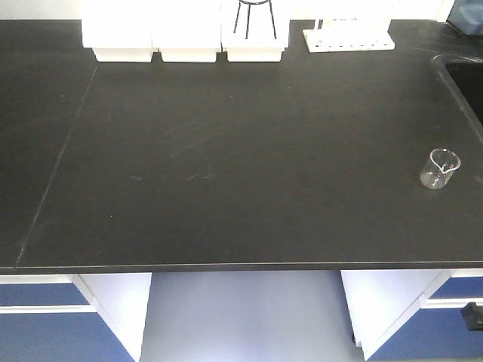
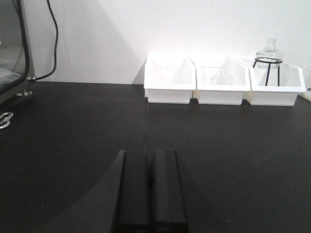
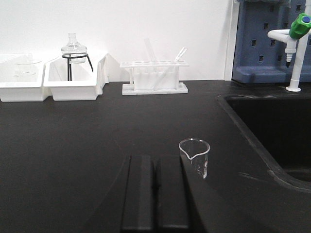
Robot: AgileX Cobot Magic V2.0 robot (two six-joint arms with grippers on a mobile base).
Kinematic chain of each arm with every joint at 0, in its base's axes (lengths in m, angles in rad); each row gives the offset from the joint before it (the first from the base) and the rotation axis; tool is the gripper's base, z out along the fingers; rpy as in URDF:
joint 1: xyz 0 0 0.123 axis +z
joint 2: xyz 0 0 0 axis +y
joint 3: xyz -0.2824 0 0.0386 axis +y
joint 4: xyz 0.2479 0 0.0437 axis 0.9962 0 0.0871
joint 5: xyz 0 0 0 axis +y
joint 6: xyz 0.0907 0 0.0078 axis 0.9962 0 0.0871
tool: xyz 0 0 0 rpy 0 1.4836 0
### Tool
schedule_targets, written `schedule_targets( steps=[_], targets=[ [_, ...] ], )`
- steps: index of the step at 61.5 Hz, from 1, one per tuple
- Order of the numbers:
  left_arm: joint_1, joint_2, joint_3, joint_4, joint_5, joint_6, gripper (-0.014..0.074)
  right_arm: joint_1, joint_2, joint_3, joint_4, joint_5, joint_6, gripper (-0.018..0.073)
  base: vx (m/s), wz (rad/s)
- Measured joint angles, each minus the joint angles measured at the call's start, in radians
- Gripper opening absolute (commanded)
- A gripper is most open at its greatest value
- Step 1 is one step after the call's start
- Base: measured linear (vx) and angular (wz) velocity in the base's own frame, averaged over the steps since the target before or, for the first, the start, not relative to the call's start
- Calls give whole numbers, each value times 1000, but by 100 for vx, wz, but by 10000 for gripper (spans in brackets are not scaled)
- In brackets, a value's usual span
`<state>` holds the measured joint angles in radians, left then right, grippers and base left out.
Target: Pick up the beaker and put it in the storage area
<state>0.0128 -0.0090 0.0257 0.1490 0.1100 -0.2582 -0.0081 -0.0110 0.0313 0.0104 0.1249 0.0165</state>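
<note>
The beaker [image 1: 440, 168] stands upright on the black counter [image 1: 226, 173], towards the right side and near the sink [image 3: 272, 121]. The right pincer [image 3: 155, 194] is clenched and empty, fingers pressed together. The beaker sits just right of its tips and apart from them. The left pincer [image 2: 148, 194] is likewise clenched and empty. White bins [image 1: 189, 34] and a tube rack [image 1: 349, 38] line the back edge.

In the front view, the white bins [image 1: 189, 38] and tube rack [image 1: 349, 39] are cut off at 12 o'clock, the sink [image 1: 464, 81] at 2 o'clock. The left hand [image 2: 149, 158] and right hand [image 3: 155, 160] are cropped at 6 o'clock in the wrist views.
</note>
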Motion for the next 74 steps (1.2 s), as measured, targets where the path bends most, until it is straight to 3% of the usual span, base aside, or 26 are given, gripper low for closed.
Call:
schedule_targets(
  steps=[74],
  targets=[
    [0, 0, 0, 0, 0, 0, -8, 0, 0, 0, -1, -47, 0, -8, 0, 0]
  ],
)
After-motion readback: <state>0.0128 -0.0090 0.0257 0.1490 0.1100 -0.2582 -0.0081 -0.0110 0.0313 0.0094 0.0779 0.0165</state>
